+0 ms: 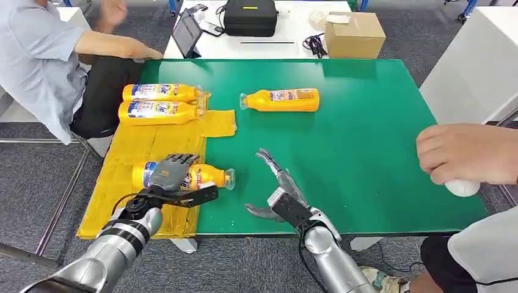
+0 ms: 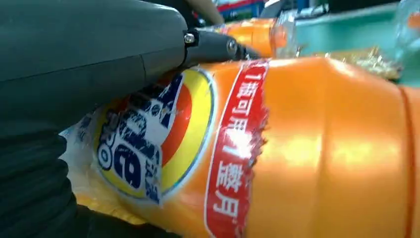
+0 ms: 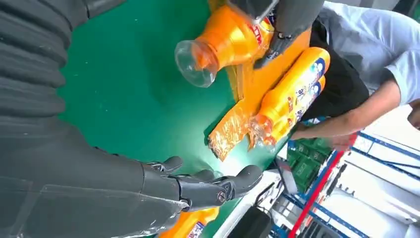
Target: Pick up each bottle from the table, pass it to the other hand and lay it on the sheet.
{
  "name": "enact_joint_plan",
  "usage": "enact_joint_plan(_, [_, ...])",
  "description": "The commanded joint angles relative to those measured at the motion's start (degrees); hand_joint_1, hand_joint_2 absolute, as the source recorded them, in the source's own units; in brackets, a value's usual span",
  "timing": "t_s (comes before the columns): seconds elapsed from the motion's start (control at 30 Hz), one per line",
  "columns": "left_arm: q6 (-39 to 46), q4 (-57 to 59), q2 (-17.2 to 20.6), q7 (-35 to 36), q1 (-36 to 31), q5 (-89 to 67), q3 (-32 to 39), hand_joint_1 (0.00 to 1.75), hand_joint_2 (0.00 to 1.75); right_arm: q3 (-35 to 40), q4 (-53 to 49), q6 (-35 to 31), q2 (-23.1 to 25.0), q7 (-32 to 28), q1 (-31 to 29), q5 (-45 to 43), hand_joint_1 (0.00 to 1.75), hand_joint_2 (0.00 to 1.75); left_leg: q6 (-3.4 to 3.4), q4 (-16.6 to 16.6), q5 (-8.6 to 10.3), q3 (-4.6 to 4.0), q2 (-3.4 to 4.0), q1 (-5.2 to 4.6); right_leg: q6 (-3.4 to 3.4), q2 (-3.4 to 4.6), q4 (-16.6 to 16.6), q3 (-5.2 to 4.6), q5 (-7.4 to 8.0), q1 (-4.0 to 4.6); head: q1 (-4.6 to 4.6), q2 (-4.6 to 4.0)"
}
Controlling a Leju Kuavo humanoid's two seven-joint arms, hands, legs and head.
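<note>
My left hand (image 1: 171, 174) grips an orange bottle (image 1: 206, 177) with a blue and yellow label (image 2: 148, 144) at the near end of the yellow sheet (image 1: 131, 149). The bottle lies sideways, its clear cap (image 3: 195, 62) pointing out over the green table (image 1: 379, 140). I cannot tell whether it rests on the sheet. My right hand (image 1: 278, 189) hovers open just right of the cap, fingers (image 3: 218, 186) spread, holding nothing. Two more bottles (image 1: 160, 92) (image 1: 157, 112) lie side by side on the sheet's far end. Another bottle (image 1: 281, 100) lies on the green table.
A seated person (image 1: 36, 55) at the far left rests an arm on the table corner. Another person's hand (image 1: 467, 155) holds a white object at the right edge. Behind stands a white table with a black case (image 1: 249, 17), a cardboard box (image 1: 354, 35) and a tablet (image 1: 186, 35).
</note>
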Motion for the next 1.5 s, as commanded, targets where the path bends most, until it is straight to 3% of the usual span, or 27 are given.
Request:
enact_joint_plan(0.03, [-1.2,6.9,0.5,1.1,-0.8,-0.4,-2.2,0.09,1.75,-1.4,2.1,0.2,0.2,0.2,-1.2,0.0,0.0,1.75,-0.11,0.0,-0.01,0.13,0.14,0.06,-0.13,0.1,0.0,0.1,0.03,0.07,0.02,0.0])
enact_joint_plan(0.7, [-7.4,8.9,0.0,1.5,-1.5,-0.4,-3.0,0.0,1.75,-2.5,3.6,0.2,0.1,0.1,-1.4,0.1,0.0,1.75,-0.17,-0.1,0.0,0.39,0.25,0.08,-0.16,0.17,-0.1,0.32,0.04,0.09,0.02,0.0])
enact_joint_plan(0.9, [1.0,4.9,-1.7,-1.8,-0.6,2.1,-2.2,0.0,1.75,-3.7,3.7,-0.1,0.1,0.1,-0.7,0.3,0.0,1.75,-0.1,-0.1,0.03,0.34,0.14,0.01,-0.09,0.08,0.0,0.27,0.02,0.02,0.0,0.0])
enact_joint_plan(1.13, [7.8,-8.0,-3.2,-6.8,-0.2,6.0,-6.9,0.0,1.75,-3.0,5.0,0.0,0.3,-0.4,-1.1,0.7,0.0,1.75,-0.09,0.0,0.05,0.08,-0.09,0.08,-0.11,-0.12,0.0,0.11,-0.01,0.08,0.02,0.0])
enact_joint_plan(1.5, [9.3,-5.4,-2.5,-5.7,-1.2,6.6,-9.3,0.0,1.75,-2.6,4.5,-0.2,-0.3,-0.5,-1.4,0.6,0.0,1.75,-0.07,0.0,0.07,-0.23,0.04,0.04,0.02,0.03,0.0,-0.23,0.09,0.05,0.0,0.0])
